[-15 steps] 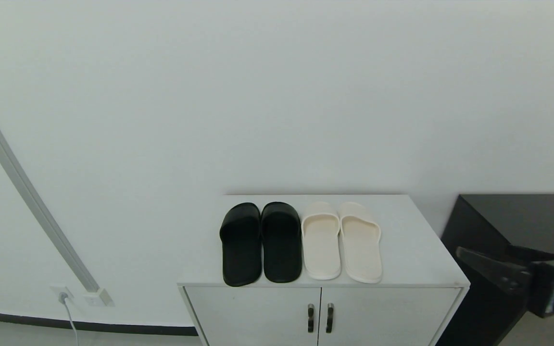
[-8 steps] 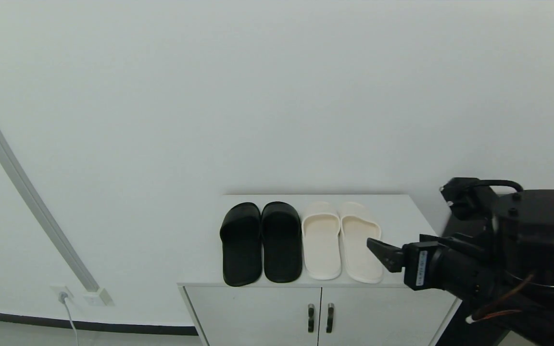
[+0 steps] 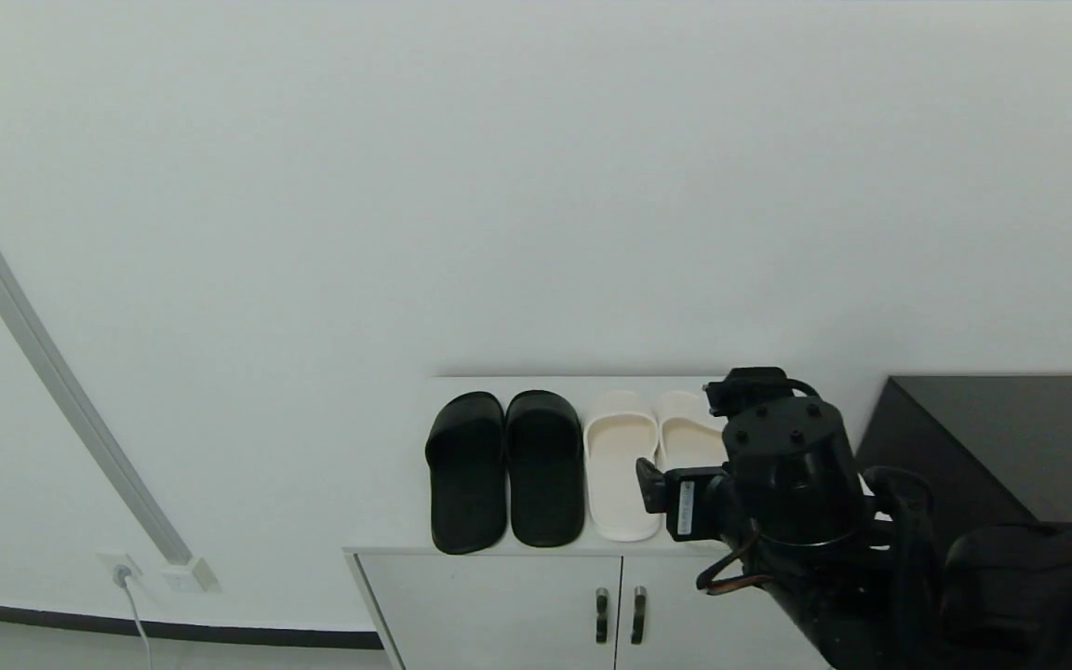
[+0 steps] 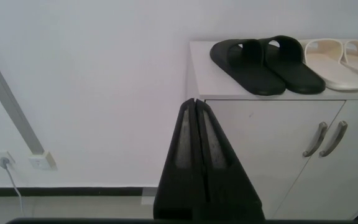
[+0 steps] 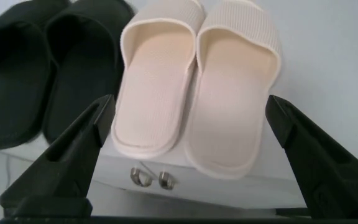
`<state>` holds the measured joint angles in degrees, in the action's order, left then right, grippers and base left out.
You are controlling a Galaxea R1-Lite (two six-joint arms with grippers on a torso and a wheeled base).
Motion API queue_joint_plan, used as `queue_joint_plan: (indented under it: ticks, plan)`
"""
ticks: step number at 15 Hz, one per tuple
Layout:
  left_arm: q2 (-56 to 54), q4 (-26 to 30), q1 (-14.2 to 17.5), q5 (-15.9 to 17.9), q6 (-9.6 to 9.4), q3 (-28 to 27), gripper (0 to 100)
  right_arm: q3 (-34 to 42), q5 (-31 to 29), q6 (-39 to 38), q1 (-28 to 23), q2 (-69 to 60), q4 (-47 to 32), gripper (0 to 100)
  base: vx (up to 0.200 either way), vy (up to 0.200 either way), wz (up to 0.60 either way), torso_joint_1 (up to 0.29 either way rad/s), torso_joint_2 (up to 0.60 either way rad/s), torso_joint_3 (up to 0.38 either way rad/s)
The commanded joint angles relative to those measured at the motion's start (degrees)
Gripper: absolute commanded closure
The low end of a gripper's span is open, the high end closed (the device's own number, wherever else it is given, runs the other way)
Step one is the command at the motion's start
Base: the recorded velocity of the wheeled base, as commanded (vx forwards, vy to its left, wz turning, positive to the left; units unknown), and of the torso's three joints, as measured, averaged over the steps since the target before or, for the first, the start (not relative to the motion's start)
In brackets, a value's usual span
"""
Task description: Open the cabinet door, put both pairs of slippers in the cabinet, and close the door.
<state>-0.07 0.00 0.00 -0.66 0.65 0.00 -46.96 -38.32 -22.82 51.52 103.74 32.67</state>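
A white cabinet [image 3: 394,526] stands against the wall with both doors shut, and its two dark handles [image 3: 619,615] meet at the middle. On its top lie a black pair of slippers [image 3: 504,470] and, to their right, a cream pair of slippers [image 3: 622,465]. My right gripper [image 5: 190,102] is open, with its fingers spread wide on either side of the cream pair [image 5: 197,93], just above the heel ends; it holds nothing. In the head view the right gripper [image 3: 651,485] covers part of the right cream slipper. My left gripper [image 4: 196,107] is shut and empty, low and left of the cabinet [image 4: 263,146].
A black table [image 3: 992,433] stands just right of the cabinet. On the wall at the left, a grey conduit [image 3: 33,344] runs down diagonally to a socket with a white cable [image 3: 119,569]. Open floor lies left of the cabinet.
My right arm has swung in from the right edge, leftwards, until its gripper is over the cream slippers. The slippers and cabinet doors have not moved.
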Motion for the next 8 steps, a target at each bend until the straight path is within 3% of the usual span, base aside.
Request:
queue_joint_plan:
  ticks: [1, 8]
  plan:
    - [0.1, 0.0, 0.0, 0.0, 0.06, 0.0, 100, -3.5, -1.6, 0.1, -0.4, 7.9, 1.3, 0, 0.000, 0.000, 0.00, 0.000, 0.00, 0.000]
    - [0.1, 0.0, 0.0, 0.0, 0.06, 0.0, 100, -11.9, -2.0, 0.1, -4.8, 16.1, 1.4, 0, 0.000, 0.000, 0.00, 0.000, 0.00, 0.000]
